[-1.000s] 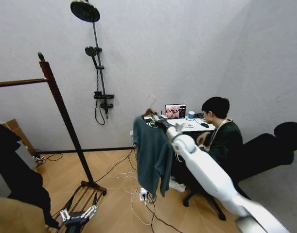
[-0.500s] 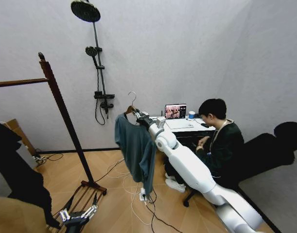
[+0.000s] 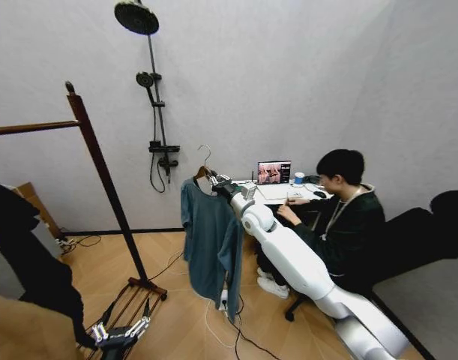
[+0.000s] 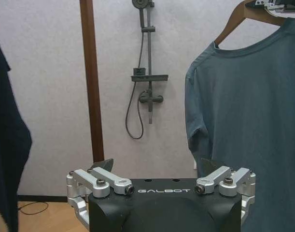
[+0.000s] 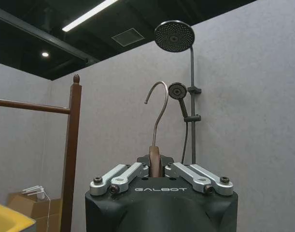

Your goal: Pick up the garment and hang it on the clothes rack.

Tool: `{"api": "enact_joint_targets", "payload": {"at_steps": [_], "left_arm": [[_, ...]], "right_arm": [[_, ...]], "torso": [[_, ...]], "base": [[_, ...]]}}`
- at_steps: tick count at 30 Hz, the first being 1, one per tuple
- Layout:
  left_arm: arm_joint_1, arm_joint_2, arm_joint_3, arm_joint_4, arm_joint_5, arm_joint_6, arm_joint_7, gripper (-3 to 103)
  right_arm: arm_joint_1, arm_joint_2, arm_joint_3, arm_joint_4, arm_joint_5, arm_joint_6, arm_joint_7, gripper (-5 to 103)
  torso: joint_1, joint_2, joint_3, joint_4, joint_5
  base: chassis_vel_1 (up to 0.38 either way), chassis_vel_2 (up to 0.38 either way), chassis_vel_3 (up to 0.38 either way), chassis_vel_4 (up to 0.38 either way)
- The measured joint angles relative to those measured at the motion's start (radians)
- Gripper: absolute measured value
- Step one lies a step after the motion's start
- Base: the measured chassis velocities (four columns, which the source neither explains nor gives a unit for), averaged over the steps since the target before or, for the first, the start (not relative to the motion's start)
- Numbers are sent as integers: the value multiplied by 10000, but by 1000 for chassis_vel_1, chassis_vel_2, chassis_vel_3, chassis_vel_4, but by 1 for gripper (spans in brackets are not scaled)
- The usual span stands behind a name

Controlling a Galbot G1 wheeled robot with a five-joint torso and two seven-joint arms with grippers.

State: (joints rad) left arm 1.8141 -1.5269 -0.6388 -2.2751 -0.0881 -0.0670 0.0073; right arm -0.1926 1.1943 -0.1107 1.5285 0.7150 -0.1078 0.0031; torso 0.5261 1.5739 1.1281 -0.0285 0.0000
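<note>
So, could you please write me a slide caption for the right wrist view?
Right hand shut on the top's hanger, hook up, with clothes rack beyond.

Right claw (image 5: 156, 170) clamps the hanger (image 5: 156, 159) beside the clothes rack (image 5: 70, 150).

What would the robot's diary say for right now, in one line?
right end effector: shut on garment hanger, held up | clothes rack: bar bare at this end, garment not hung | left end effector: open, low by rack base
</note>
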Motion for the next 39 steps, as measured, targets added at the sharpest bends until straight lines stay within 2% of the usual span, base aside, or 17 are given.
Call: {"api": "enact_joint_targets", "payload": {"at_steps": [13, 16, 24, 26, 28, 32, 39], "left_arm": [[0, 0, 0, 0, 0, 0, 0, 100], [0, 0, 0, 0, 0, 0, 0, 100], [0, 0, -1, 1, 0, 0, 0, 100], [0, 0, -2, 1, 0, 0, -5, 100], [0, 0, -2, 0, 1, 0, -5, 100], [0, 0, -1, 0, 0, 0, -4, 100], [0, 0, 0, 0, 0, 0, -1, 100]], "right_arm": [[372, 98, -133, -110, 28, -143, -13, 9], [572, 215, -169, -296, -302, -163, 21, 9], [1139, 404, -351, -799, -409, -176, -99, 9], [1523, 829, -235, -1459, -962, -129, -323, 9], [1681, 962, -178, -1708, -1179, -87, -401, 9], [2490, 1374, -19, -2974, -1853, 125, -646, 9], [3671, 1939, 23, -4301, -1893, 61, -779, 9]], "torso": [[0, -1, 0, 0, 0], [0, 0, 0, 0, 0], [-1, 0, 0, 0, -1], [-1, -1, 1, 7, -3], [0, 0, 1, 9, -2], [1, -1, 1, 2, -2], [0, 0, 0, -2, 0]], "base": [[83, 87, 85, 78], [115, 111, 114, 107], [124, 122, 124, 130], [97, 107, 96, 99], [95, 72, 94, 91], [7, 15, 12, 5], [0, 0, 0, 0]]}}
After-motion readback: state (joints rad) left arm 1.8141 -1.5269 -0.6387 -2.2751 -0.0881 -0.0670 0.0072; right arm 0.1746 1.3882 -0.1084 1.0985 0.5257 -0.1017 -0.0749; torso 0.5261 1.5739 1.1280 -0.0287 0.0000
